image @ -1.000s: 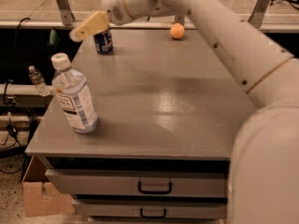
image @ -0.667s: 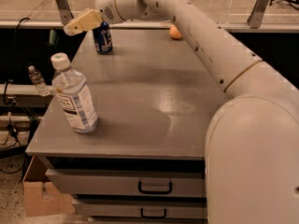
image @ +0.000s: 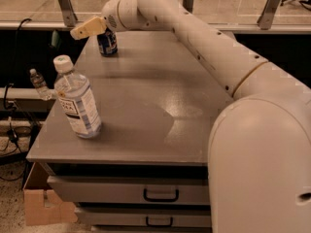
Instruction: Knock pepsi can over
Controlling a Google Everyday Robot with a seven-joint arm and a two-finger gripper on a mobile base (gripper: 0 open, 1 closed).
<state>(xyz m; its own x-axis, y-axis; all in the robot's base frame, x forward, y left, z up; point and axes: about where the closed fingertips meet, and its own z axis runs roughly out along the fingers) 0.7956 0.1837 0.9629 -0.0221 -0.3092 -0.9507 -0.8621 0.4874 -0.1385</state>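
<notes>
Pepsi can (image: 107, 44): standing upright near the far left corner of the table (image: 146, 106), dark blue, its top tucked under the wrist of the arm (image: 204, 52)
Gripper (image: 80, 31): hanging just above and to the left of the can's top, pointing out past the table's left edge
Gripper state: not showing – spread or pressed together, I cannot tell
Step in hand: lining up the sideways push, as I am judging it
Doing it well: striking the can high on its wall, not near the base, so that it is tipping rather than sliding; sweeping inward over the table so that it is landing on the top and not rolling off the near edge
Water bottle (image: 77, 101): standing upright at the near left, well apart from the can – calling for no care
Hard to make out: the can's rim, and whether the gripper is touching it
Cut off: the robot's body at the right, the drawers (image: 160, 194) below
</notes>
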